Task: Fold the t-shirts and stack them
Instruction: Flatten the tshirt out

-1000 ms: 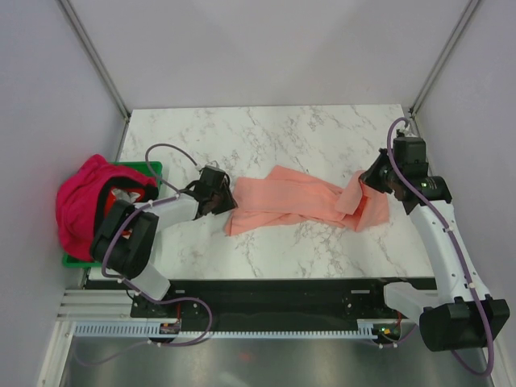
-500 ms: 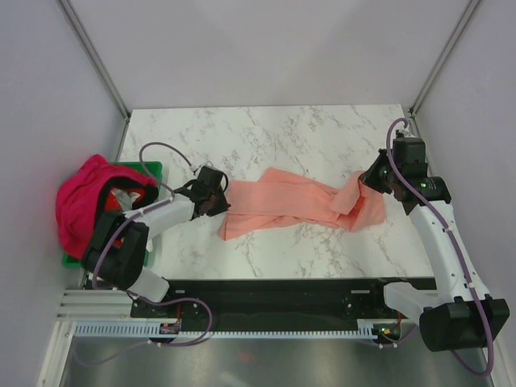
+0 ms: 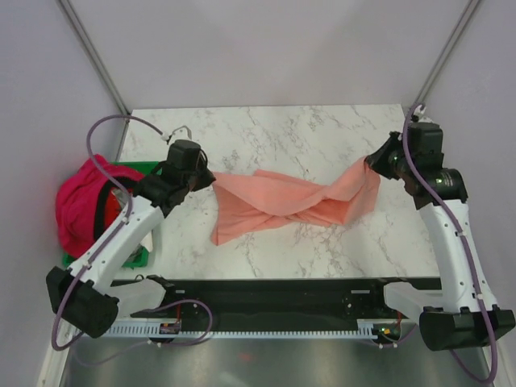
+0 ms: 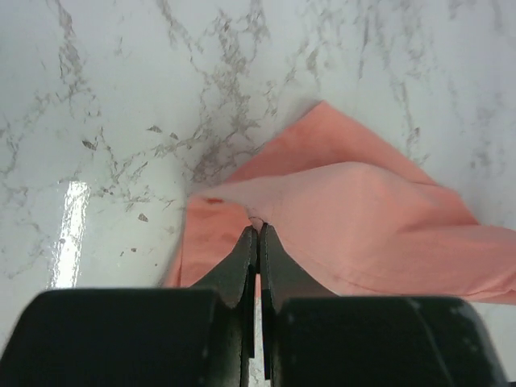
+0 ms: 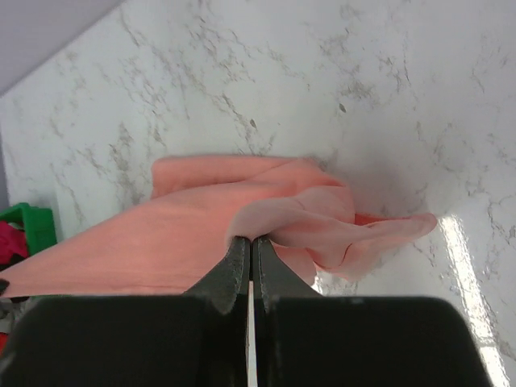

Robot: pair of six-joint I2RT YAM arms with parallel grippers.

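At the far left the magenta t-shirt (image 3: 81, 205) lies bunched over the green crate (image 3: 150, 168), untouched. The left gripper (image 3: 208, 179), only reaching in 1 second ago, now clamps the left edge of the salmon t-shirt (image 3: 282, 201). The shirt stretches twisted across the table (image 3: 266, 129) to the right gripper (image 3: 372, 164), also pinched shut on it and raised. 0 folds are made; more than 2 shirts remain.

Your left gripper (image 4: 258, 231) has pinched shut on the left end of the salmon-pink t-shirt (image 3: 282, 201) and lifted it farther back over the table (image 3: 322, 129), while your right gripper (image 3: 373, 164) has risen too, stretching the cloth into a twisted band between them.
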